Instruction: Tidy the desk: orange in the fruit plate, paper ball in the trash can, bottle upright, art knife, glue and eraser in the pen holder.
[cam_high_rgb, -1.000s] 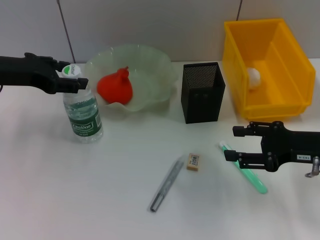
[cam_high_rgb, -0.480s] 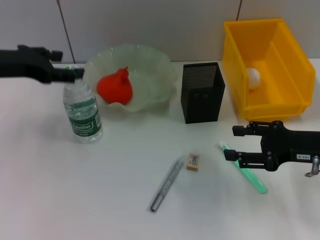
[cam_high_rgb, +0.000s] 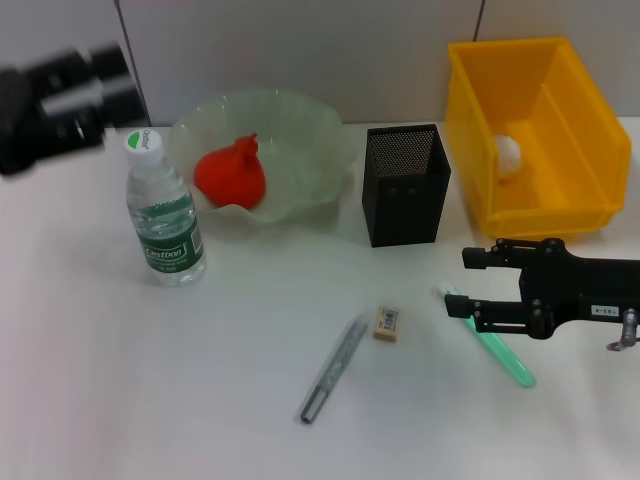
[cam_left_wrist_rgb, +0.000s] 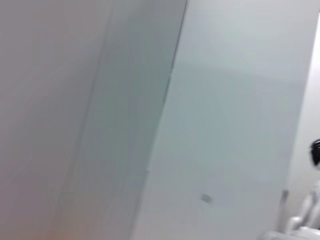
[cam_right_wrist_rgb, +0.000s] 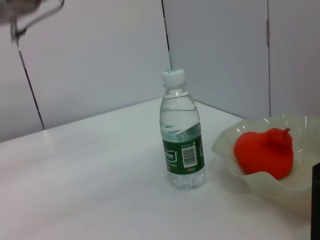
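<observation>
- Bottle (cam_high_rgb: 163, 218) upright beside fruit plate (cam_high_rgb: 300, 130); that step looks done.
- Left gripper (cam_high_rgb: 60, 95) above bottle, blurred; open, empty.
- Right gripper (cam_high_rgb: 468, 283) open, empty, over glue (cam_high_rgb: 495, 345).
- Next: close on glue.

The head camera looks forward and down from above the near edge of the tabletop (cam_high_rgb: 250, 400), taking in the whole spread up to the grey wall panels (cam_high_rgb: 300, 50) at the far side. The right wrist camera sits low, close to the tabletop surface, and faces leftward across it toward the wall panels. It shares with the head view the upright bottle (cam_right_wrist_rgb: 182, 131) (cam_high_rgb: 164, 213) and the fruit plate (cam_right_wrist_rgb: 260, 180) (cam_high_rgb: 300, 150) with the red-orange fruit (cam_right_wrist_rgb: 265, 152) (cam_high_rgb: 232, 172). The left wrist camera, held up at the far left, points at blurred grey wall panels; only a few small fittings show at its edge, and nothing it shows can be matched to the other views.
</observation>
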